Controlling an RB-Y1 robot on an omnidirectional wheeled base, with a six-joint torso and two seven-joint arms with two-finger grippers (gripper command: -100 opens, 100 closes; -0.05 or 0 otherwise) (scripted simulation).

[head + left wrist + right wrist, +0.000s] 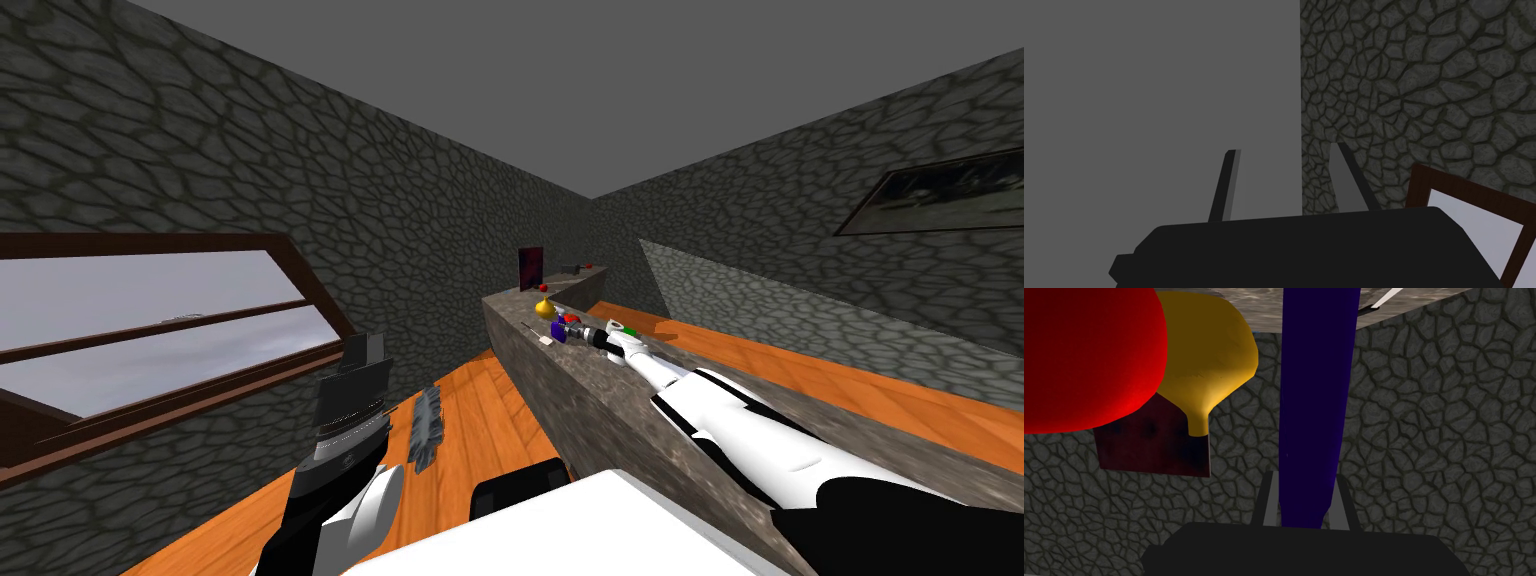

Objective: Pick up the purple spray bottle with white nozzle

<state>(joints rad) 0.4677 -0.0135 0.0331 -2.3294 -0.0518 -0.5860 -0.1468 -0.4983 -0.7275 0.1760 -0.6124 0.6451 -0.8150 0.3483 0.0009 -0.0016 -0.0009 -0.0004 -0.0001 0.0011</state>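
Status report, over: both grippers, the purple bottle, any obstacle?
Right gripper shut on purple bottle. Left gripper open, empty. Yellow vase and red object close beside bottle.

Head view overlooks the counter; right wrist view nears its yellow vase.

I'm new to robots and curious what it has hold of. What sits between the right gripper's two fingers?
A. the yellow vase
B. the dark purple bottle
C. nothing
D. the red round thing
B: the right gripper has its fingers pressed against both sides of the dark purple bottle; the yellow vase and red round thing stand aside from them.
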